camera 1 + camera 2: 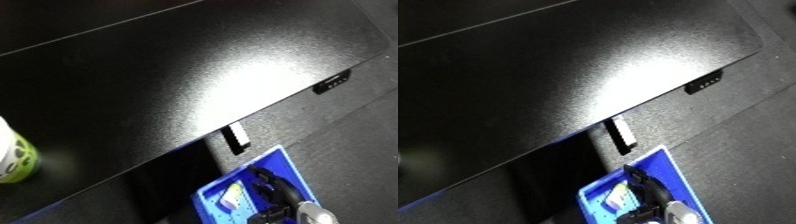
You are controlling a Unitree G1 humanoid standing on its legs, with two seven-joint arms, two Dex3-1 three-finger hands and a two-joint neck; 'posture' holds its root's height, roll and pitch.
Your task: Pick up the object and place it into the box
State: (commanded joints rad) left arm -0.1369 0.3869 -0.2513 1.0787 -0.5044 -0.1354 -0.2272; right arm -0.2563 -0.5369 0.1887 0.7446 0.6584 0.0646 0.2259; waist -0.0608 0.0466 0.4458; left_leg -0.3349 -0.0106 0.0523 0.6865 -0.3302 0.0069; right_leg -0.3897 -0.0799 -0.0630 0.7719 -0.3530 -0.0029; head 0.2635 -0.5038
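Observation:
A blue bin (289,167) stands on the dark floor below the near edge of the black table (178,75), at the bottom of both views. My right hand (282,192) reaches into the bin from the lower right, its silver wrist just behind it. A small yellow and white object (233,196) lies inside the bin, right beside the hand on its left. Whether the hand still holds the object is not visible. The left hand shows in no view.
A green and white patterned container (13,155) stands on the table at the far left edge. A small control panel (331,82) and a white-marked bracket (235,137) hang under the table's edge. Dark floor surrounds the bin.

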